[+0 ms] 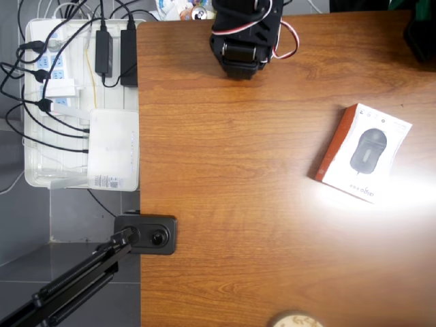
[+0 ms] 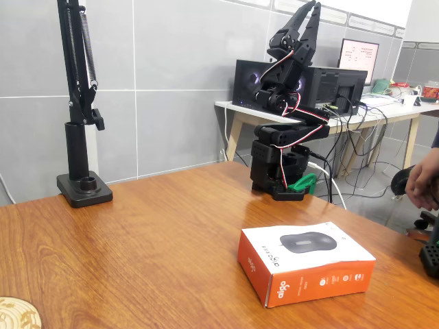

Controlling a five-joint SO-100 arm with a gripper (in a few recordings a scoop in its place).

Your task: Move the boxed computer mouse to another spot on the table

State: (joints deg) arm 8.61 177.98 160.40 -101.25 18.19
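Observation:
The boxed computer mouse (image 1: pixel 364 153) lies flat on the table (image 1: pixel 238 204) towards the right edge in the overhead view, its orange-red side facing left. In the fixed view the box (image 2: pixel 305 264) sits near the front right of the tabletop (image 2: pixel 151 233). The black arm (image 1: pixel 244 37) is folded up at the far edge of the table. Its gripper (image 2: pixel 310 8) points straight up, high above and well behind the box, with the jaws apart and nothing between them.
A white tray (image 1: pixel 82 102) of power strips and cables hangs off the left side. A black camera on a boom (image 1: pixel 146 235) sits at the left edge, and a stand base (image 2: pixel 84 188) at the back left. A round wooden disc (image 1: pixel 296 320) lies at the near edge. A person's hand (image 2: pixel 422 181) shows at right.

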